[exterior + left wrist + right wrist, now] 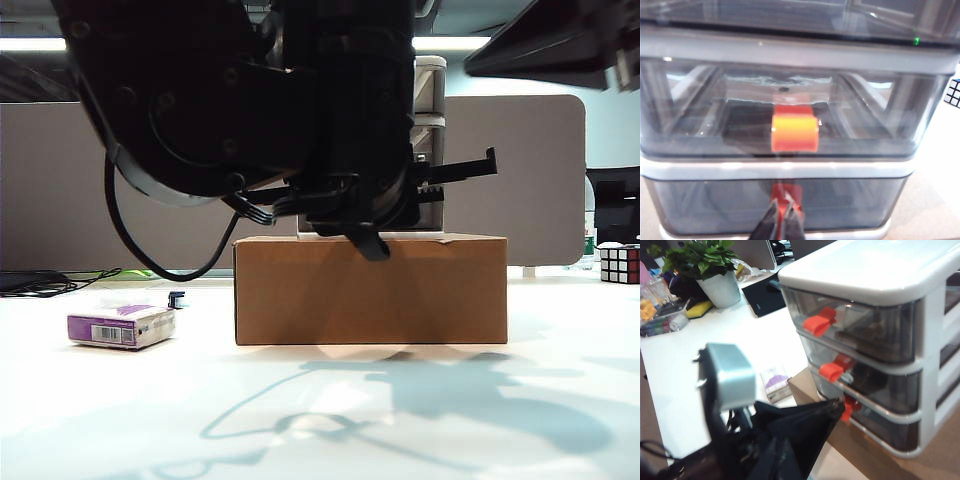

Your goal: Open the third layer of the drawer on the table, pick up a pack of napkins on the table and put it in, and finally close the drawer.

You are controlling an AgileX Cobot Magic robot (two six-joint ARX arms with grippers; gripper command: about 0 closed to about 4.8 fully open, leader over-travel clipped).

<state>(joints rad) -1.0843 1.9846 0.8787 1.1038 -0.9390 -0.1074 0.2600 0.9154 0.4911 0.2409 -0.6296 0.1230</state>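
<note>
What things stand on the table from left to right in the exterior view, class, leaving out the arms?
pack of napkins → cardboard box → Rubik's cube

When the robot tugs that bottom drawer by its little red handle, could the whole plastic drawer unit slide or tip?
Possibly. The drawer unit looks like thin, light plastic, its trays nearly empty, standing loose on a cardboard box, so it may creep forward. The left gripper pinches the lowest handle, and so low a pull makes tipping unlikely.
</note>
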